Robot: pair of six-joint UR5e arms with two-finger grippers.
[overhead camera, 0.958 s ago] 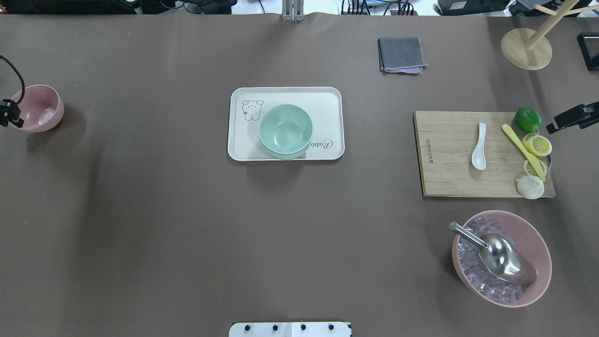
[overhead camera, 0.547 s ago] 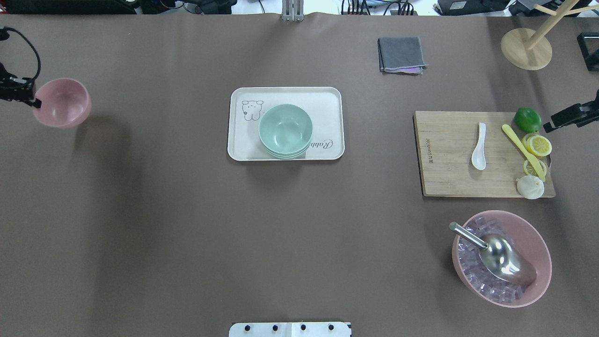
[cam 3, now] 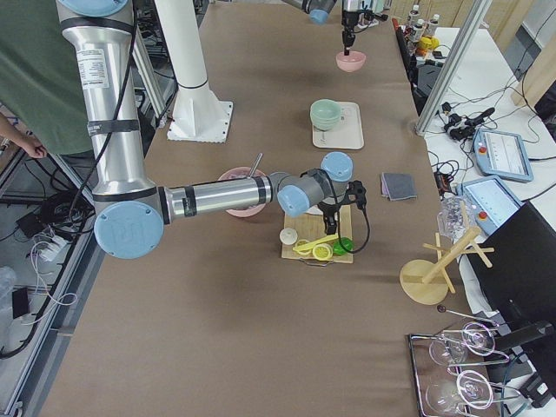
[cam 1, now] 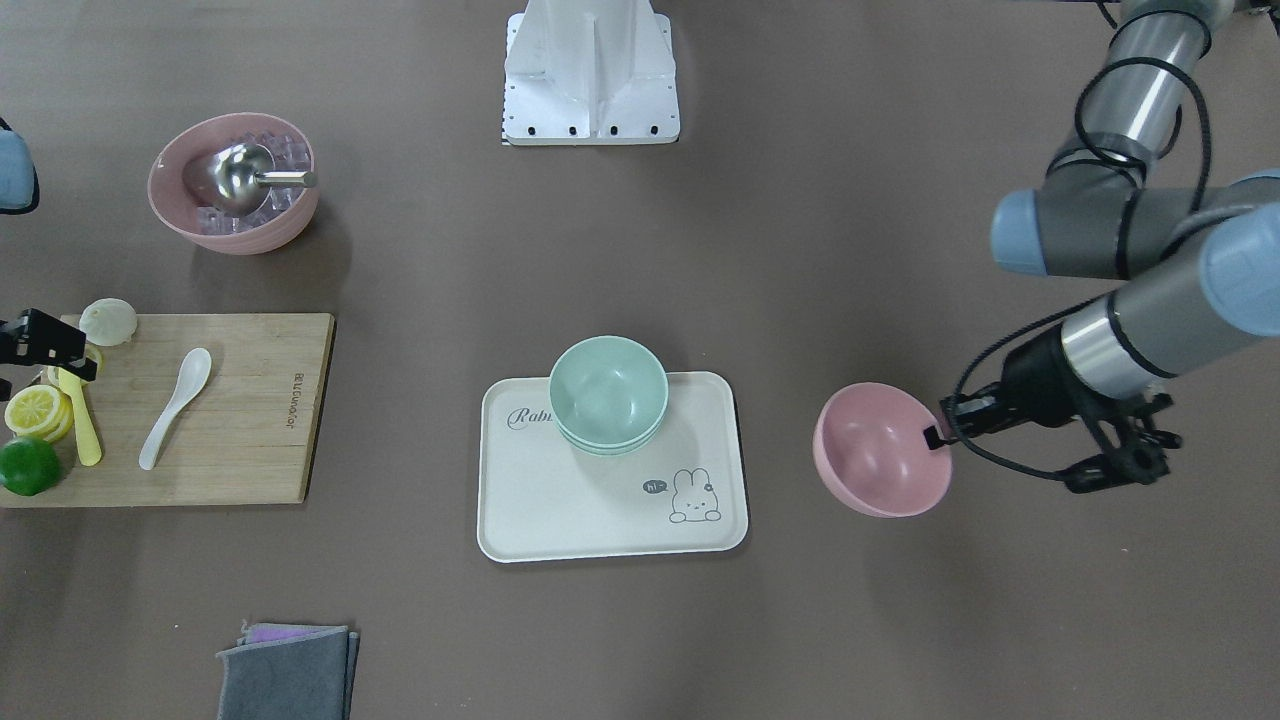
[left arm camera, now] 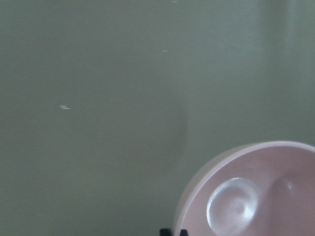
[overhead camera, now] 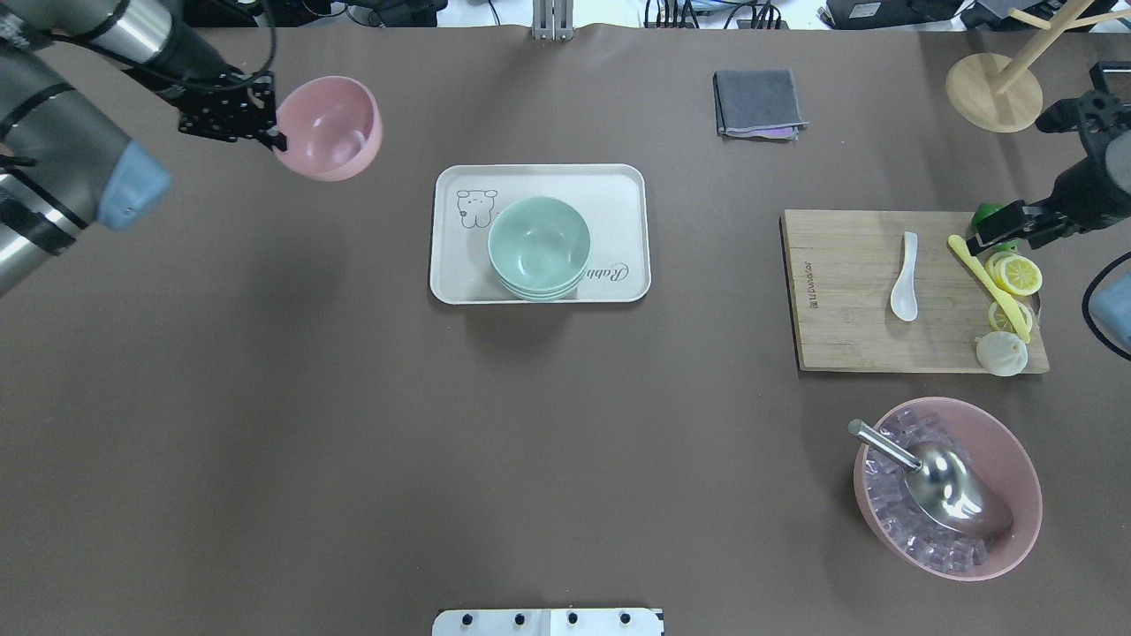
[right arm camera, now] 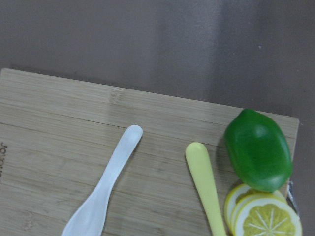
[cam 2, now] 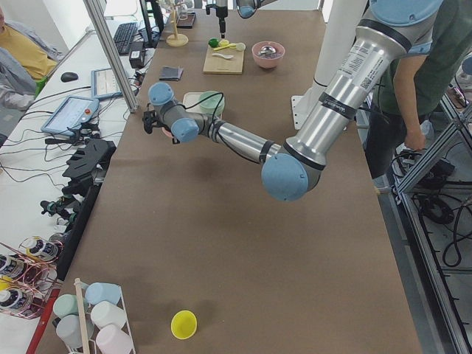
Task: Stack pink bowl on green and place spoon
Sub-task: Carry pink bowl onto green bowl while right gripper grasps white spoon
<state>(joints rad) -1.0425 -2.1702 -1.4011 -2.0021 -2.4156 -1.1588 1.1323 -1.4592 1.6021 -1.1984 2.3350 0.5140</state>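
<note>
**Brown desk, pink bowl up in the air by its rim**

Brown matting covers the long desk (overhead camera: 265, 397), and we're mid-carry. The left gripper (overhead camera: 274, 138) has its fingers (left arm camera: 170, 231) clamped on the near rim of the pale pink round bowl (overhead camera: 329, 126). The bowl hangs clear of the desk, mouth up. It sits beside the cream rectangular tray (overhead camera: 623, 181), off the corner with the cartoon, and not yet over it.

The mint-green bowl stack (overhead camera: 539, 246) waits on that tray. The pink one looks light, stiff and smooth, probably plastic or melamine. A rim pinch like this can let it swing or slip, so I'd set it down level and gently.

Over on the wooden cutting board (overhead camera: 839, 300) lies the white soup spoon (overhead camera: 906, 278), untouched. It looks glossy, hard and chippable if it's ceramic. The thin handle is the place to take it, not the scoop end.

The right gripper (overhead camera: 979, 240) hovers at the board's edge by the green lime (right arm camera: 256, 150). Its fingers are wide apart.

For writing, the tray carries a script word starting "Rabb", partly hidden by the green bowls. A small bubble by the rabbit cartoon reads "hi". The board has a brand stamp starting "Jo", and the rest is too small to read.
</note>
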